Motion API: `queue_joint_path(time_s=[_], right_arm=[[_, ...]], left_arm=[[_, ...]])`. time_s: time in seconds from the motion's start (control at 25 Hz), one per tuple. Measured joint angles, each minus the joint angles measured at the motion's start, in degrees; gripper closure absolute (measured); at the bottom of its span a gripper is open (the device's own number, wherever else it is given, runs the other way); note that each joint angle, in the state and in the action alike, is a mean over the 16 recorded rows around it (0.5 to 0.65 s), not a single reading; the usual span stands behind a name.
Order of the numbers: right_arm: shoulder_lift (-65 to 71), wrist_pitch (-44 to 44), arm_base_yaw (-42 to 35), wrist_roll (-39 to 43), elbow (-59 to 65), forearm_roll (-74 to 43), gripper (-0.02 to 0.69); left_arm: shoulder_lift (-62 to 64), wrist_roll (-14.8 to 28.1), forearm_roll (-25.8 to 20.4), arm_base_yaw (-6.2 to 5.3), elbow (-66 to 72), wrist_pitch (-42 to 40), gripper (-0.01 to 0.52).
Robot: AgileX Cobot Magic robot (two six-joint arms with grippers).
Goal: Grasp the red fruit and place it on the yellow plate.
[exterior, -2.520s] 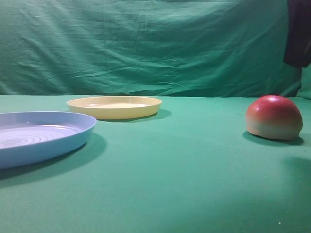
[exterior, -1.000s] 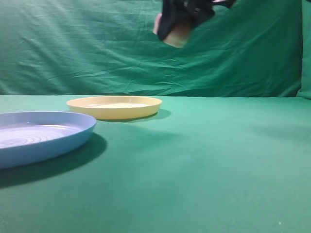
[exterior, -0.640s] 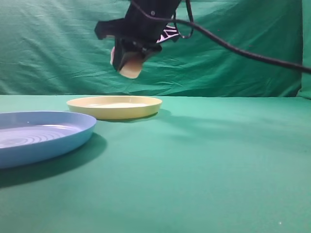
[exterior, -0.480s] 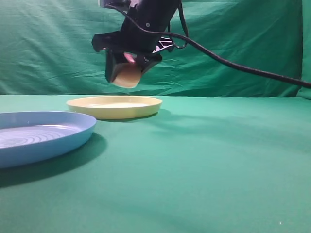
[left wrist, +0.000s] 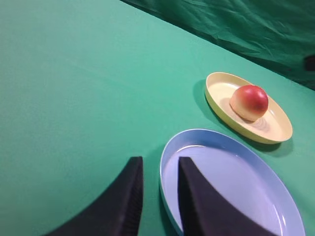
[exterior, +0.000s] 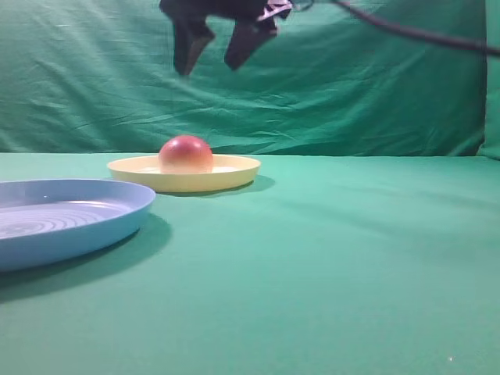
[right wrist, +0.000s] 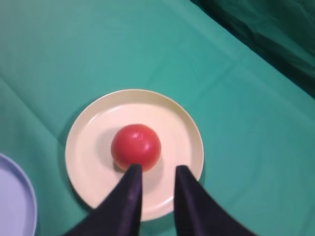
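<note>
Green cloth covers the table [exterior: 328, 266] and hangs as a backdrop in the exterior high view. On it, the red fruit [exterior: 186, 154] sits inside the yellow plate [exterior: 234, 170], flat base down, near the plate's middle. The right tool [exterior: 220, 41] hangs well above the plate at the top edge, its two dark fingers spread apart and holding nothing. A light blue ridged plate [exterior: 117, 219] lies nearer the camera at the left, apart from the yellow one.

From the left wrist view, the left tool [left wrist: 156, 196] points down over the cloth, its fingers set a narrow gap apart and empty, the blue plate [left wrist: 197, 142] just beyond them. The fruit [left wrist: 249, 102] rests in the yellow plate [left wrist: 280, 135] farther off.

From the right wrist view, the right tool [right wrist: 155, 196] looks straight down, fingers parted, on the fruit [right wrist: 136, 146] near the middle of the yellow plate [right wrist: 93, 128]. The blue plate's rim [right wrist: 24, 196] shows at the lower left.

No writing or label is visible anywhere.
</note>
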Motion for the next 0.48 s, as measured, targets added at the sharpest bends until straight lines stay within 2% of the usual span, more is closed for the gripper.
queue_joint_path(time_s=[0.2, 0.48], right_arm=[[-12.75, 0.61, 0.0, 1.8, 9.03, 0.41, 0.65], [-33.76, -7.21, 0.0, 2.32, 30.58, 2.27, 0.665]], left_arm=[[0.0, 0.0, 0.0, 0.0, 0.0, 0.0, 0.357], [0.0, 0.0, 0.0, 0.0, 0.0, 0.0, 0.357]])
